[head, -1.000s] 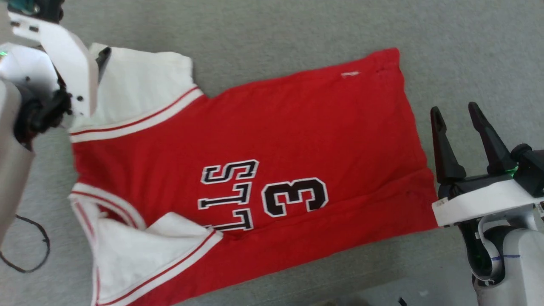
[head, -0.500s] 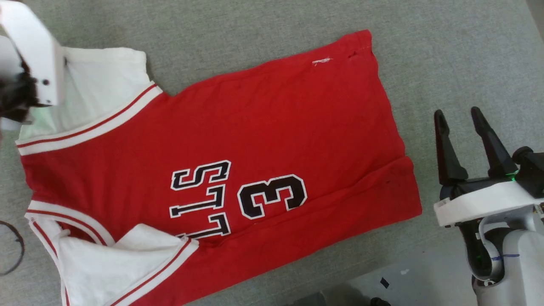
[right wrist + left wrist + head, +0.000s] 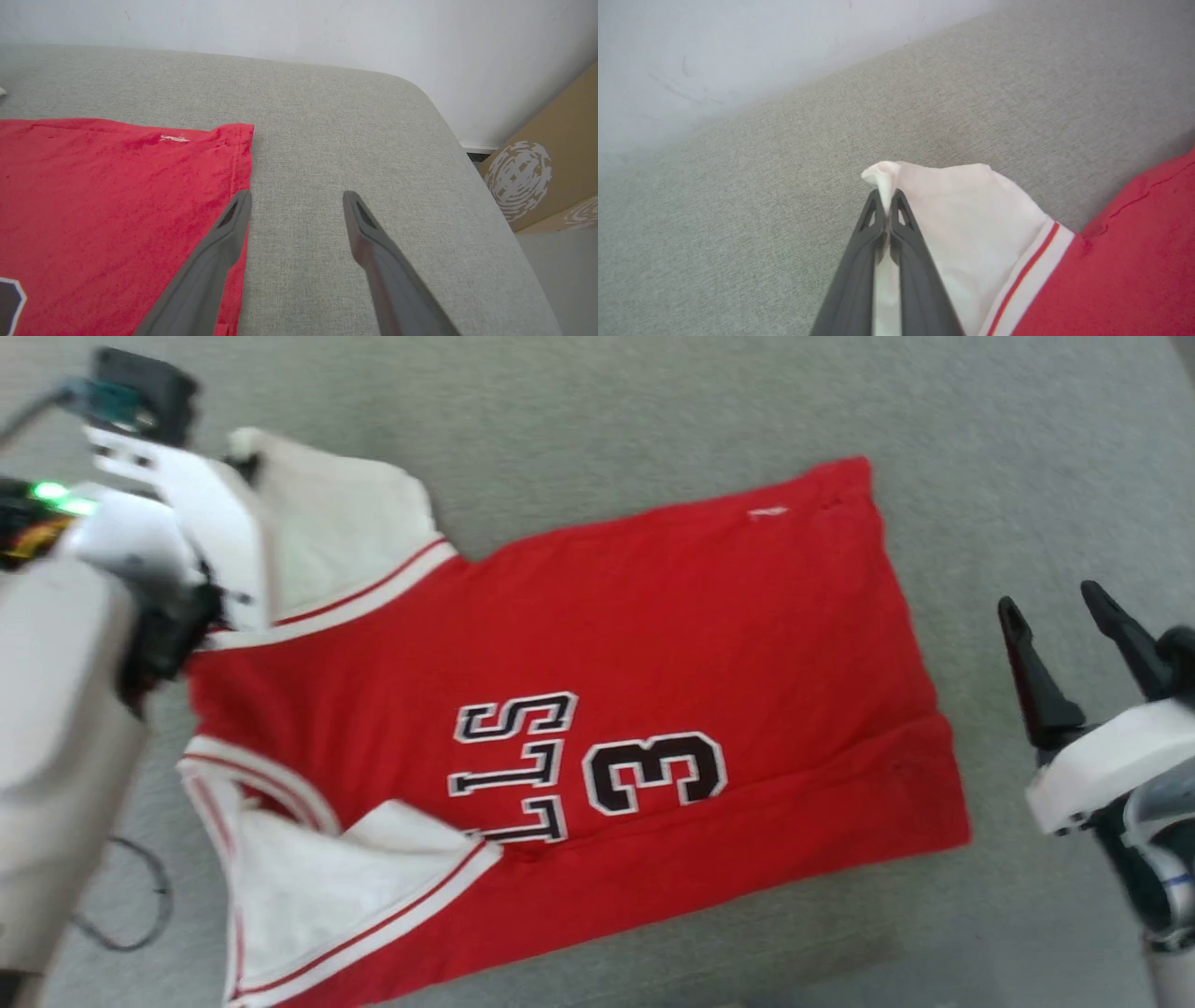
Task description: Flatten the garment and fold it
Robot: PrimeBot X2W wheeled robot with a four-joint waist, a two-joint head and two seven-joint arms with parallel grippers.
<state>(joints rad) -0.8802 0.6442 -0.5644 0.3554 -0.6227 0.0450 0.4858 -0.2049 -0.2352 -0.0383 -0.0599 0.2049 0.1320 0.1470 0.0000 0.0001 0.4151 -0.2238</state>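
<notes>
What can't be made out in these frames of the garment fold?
- Head view: where the left tool grips the garment, hidden behind its own white wrist housing.
- Head view: the black print, its lower end under the folded-over sleeve.
- Head view: that sleeve's lower end, cut by the bottom edge.
- Right wrist view: the print, cut at the lower left corner.

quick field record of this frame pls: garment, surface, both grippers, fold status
garment: red basketball-style T-shirt with white short sleeves, print side up
surface: grey fabric-covered table top
far sleeve: white, corner pinched by the left jaws
near sleeve: flopped over onto the chest, not flat
left gripper: jaws shut on the far sleeve's corner
right gripper: jaws open, holding nothing, by the hem
status: not yet flattened, not yet folded
</notes>
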